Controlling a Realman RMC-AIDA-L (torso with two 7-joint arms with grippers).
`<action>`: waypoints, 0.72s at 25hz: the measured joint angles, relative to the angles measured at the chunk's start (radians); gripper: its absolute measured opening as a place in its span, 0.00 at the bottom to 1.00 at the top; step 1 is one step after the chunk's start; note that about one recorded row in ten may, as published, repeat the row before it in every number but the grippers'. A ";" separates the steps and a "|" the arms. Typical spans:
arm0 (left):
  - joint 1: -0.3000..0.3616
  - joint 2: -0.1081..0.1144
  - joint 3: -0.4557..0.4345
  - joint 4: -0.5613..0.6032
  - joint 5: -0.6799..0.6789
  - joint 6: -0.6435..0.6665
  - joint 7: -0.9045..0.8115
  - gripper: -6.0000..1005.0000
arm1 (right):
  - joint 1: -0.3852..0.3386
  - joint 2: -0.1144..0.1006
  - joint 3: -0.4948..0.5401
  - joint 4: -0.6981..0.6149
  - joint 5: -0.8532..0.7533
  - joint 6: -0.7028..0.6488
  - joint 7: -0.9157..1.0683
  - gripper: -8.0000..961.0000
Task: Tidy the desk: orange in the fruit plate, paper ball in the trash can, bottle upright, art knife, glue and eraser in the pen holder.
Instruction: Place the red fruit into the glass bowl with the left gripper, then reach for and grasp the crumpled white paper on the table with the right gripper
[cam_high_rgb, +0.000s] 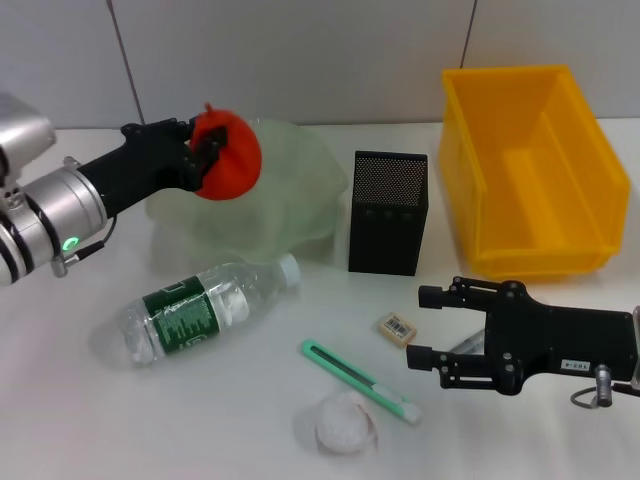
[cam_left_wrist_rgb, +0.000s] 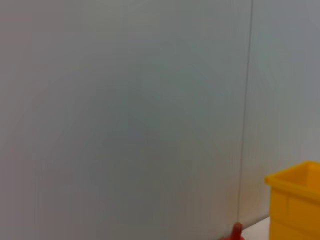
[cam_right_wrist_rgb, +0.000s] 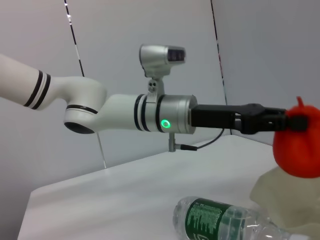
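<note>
My left gripper (cam_high_rgb: 207, 152) is shut on the orange (cam_high_rgb: 228, 157), holding it in the air over the near left part of the pale green fruit plate (cam_high_rgb: 295, 185). The right wrist view shows the same orange (cam_right_wrist_rgb: 300, 150) in the left gripper (cam_right_wrist_rgb: 289, 121) above the plate (cam_right_wrist_rgb: 280, 186). The bottle (cam_high_rgb: 205, 308) lies on its side. The eraser (cam_high_rgb: 396, 328), the green art knife (cam_high_rgb: 360, 380) and the paper ball (cam_high_rgb: 345, 423) lie near the front. My right gripper (cam_high_rgb: 425, 326) hovers open just right of the eraser. A grey sliver under it may be the glue.
The black mesh pen holder (cam_high_rgb: 388, 212) stands mid-table, with the yellow trash can (cam_high_rgb: 530, 170) to its right at the back. The left wrist view shows mostly wall, a corner of the trash can (cam_left_wrist_rgb: 295, 205) and the orange's stem tip (cam_left_wrist_rgb: 236, 231).
</note>
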 joint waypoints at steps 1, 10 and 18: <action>-0.007 0.000 0.002 -0.007 0.001 -0.025 0.004 0.14 | 0.000 0.000 0.000 0.000 0.004 0.000 -0.002 0.79; -0.011 -0.001 0.023 -0.010 -0.001 -0.052 0.005 0.41 | 0.002 0.000 0.000 0.000 0.007 -0.001 -0.004 0.79; -0.002 0.007 0.035 0.012 0.007 0.018 -0.085 0.75 | 0.003 0.000 0.000 0.000 0.010 -0.002 -0.004 0.79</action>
